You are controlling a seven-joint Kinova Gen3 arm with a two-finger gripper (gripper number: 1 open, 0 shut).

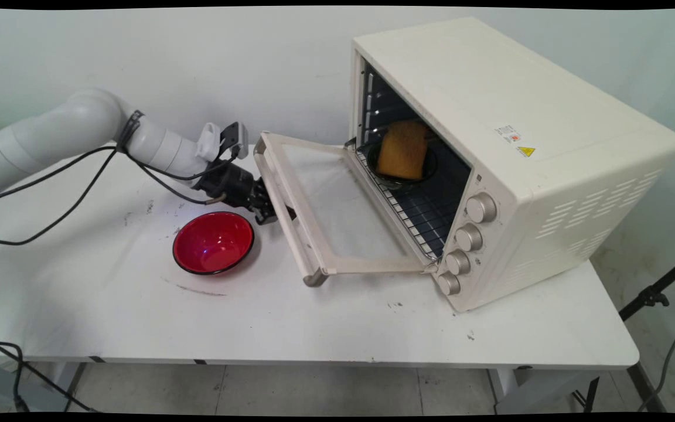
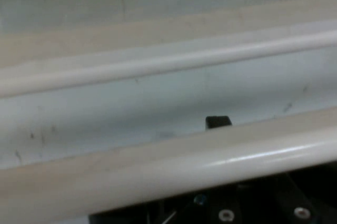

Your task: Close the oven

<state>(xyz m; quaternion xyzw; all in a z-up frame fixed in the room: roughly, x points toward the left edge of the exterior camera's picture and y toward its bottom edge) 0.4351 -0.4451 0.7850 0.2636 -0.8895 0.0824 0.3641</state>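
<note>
White table (image 1: 326,328); cream toaster oven (image 1: 525,158) right, door (image 1: 337,205) hanging open, near level; red bowl (image 1: 213,242) just left of door; bread slice (image 1: 403,150) inside oven on dark dish; gripper (image 1: 271,212) at door handle (image 2: 158,169), grip state cannot tell

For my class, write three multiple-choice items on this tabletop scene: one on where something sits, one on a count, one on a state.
1. Where is the red bowl?
A. on the table, left of the open oven door
B. on the oven rack
C. on top of the oven

2. How many knobs does the oven have on its front?
A. two
B. four
C. six

3. How does the oven door stand?
A. shut
B. taken off
C. swung down, open

Answers:
1 A, the bowl rests on the table beside the door's handle, near the gripper.
2 B, four knobs run in a column.
3 C, the door hangs open and shows bread on the rack.
</note>
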